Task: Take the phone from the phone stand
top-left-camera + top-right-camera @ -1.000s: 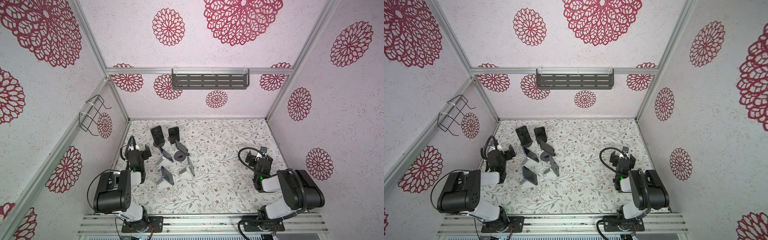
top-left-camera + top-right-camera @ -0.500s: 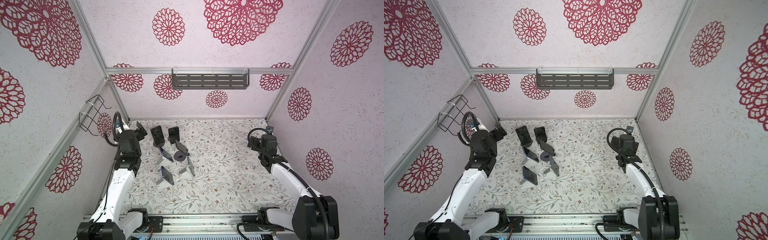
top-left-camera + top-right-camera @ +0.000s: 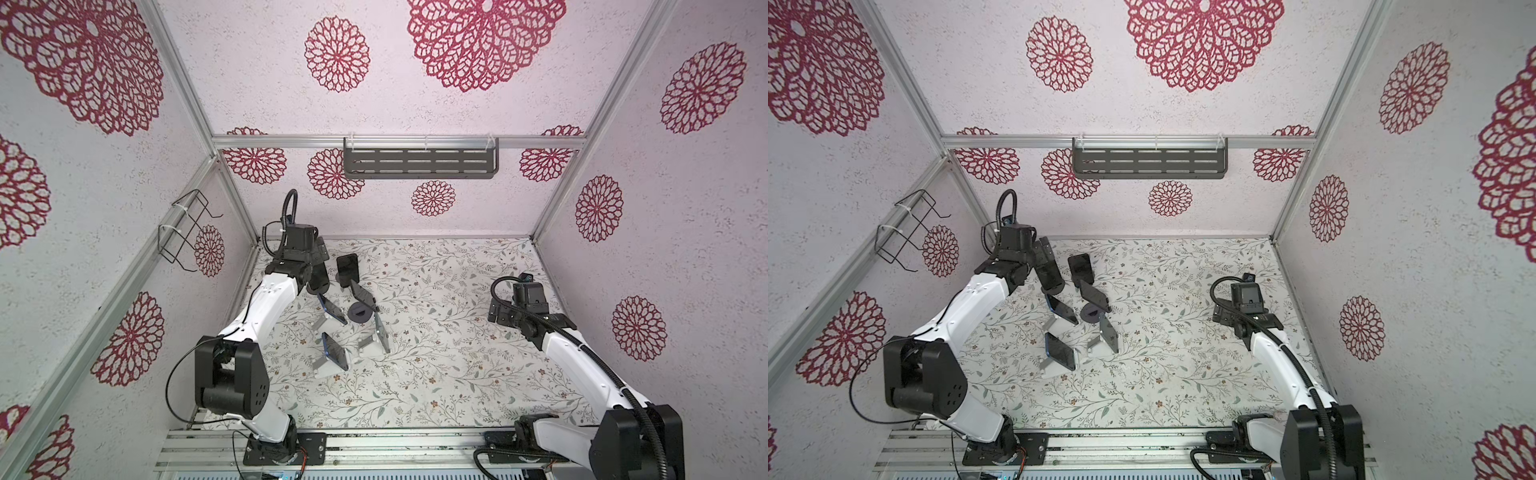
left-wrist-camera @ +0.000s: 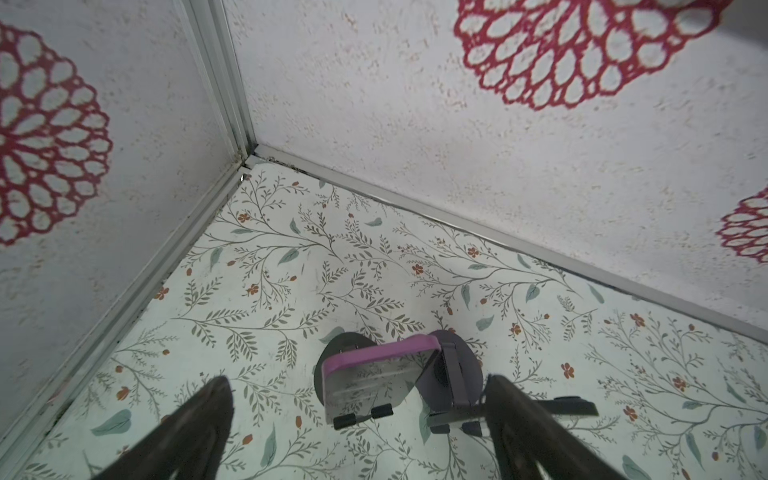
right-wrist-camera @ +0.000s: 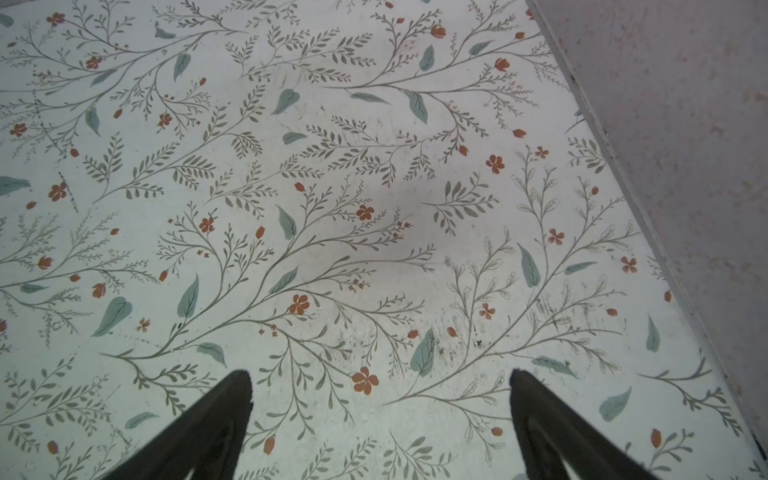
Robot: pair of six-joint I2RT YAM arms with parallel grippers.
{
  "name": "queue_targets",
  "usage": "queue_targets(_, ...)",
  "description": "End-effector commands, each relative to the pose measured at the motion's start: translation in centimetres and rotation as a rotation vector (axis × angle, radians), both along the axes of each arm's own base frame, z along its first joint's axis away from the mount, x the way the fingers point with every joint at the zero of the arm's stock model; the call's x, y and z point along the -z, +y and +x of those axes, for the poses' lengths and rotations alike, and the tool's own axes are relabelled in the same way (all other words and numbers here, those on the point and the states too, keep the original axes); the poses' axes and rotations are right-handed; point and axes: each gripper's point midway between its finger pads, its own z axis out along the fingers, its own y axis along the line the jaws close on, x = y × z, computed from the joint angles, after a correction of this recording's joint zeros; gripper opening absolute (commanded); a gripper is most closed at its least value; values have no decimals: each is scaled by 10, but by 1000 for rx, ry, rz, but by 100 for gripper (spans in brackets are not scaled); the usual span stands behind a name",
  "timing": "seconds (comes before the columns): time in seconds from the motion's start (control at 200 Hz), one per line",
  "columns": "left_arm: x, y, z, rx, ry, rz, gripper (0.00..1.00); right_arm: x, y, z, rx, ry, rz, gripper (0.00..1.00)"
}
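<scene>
Several phones (image 3: 336, 352) sit left of centre in both top views. Left wrist view: we see left gripper (image 4: 357, 379) spread apart, pink-cased phone (image 4: 374, 353) on its stand (image 4: 336, 347), lower centre. Right wrist view: right gripper (image 5: 380, 373) apart over surface (image 5: 332, 166).

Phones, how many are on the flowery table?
6: pink-cased phone by the left gripper, black phone beside it, dark tilted phone, blue phone, nearest blue phone, grey phone rightmost. None seems hidden.
</scene>
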Motion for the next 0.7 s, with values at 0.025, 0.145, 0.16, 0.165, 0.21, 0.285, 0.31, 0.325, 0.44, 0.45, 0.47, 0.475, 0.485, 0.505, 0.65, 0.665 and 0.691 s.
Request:
queue_targets(0.025,5,3,13,-44,-3,8,97,-2,1,-8,-5,5,6,99)
queue_targets(0.145,16,2,24,-47,9,22,97,-4,0,-9,-10,-1,-5,99)
queue_targets(0.16,18,2,25,-44,11,23,97,-4,0,-10,-10,-1,-5,99)
queue_targets(0.165,19,2,26,-44,11,23,97,-5,0,-9,-10,-3,-5,99)
queue_targets(0.21,23,1,29,-40,15,28,97,-5,-1,-9,-11,-6,-8,99)
queue_targets(0.285,31,0,34,-39,31,36,97,-4,-1,-10,-11,-6,-6,99)
queue_targets(0.31,32,0,35,-40,34,38,97,-4,-1,-10,-12,-7,-8,99)
queue_targets(0.325,34,0,36,-39,37,40,97,-3,-1,-10,-12,-7,-7,99)
queue_targets(0.44,42,-1,41,-39,43,37,97,-2,1,-10,-20,-11,-4,99)
queue_targets(0.45,43,-1,42,-39,43,37,97,-3,1,-10,-20,-13,-4,99)
queue_targets(0.47,44,-1,43,-39,43,35,97,-2,1,-10,-21,-13,-3,99)
queue_targets(0.475,44,-1,43,-38,43,34,97,-2,1,-10,-21,-14,-3,99)
queue_targets(0.485,45,-2,44,-38,44,33,97,-3,1,-10,-22,-16,-2,99)
queue_targets(0.505,46,-2,45,-37,45,33,97,-3,1,-9,-22,-17,0,99)
queue_targets(0.65,55,-2,50,-49,59,31,97,-6,2,-9,-30,-28,0,99)
queue_targets(0.665,56,-2,50,-49,60,30,97,-6,2,-9,-30,-29,-1,99)
queue_targets(0.691,56,-2,51,-53,59,28,97,-6,2,-10,-31,-28,-4,99)
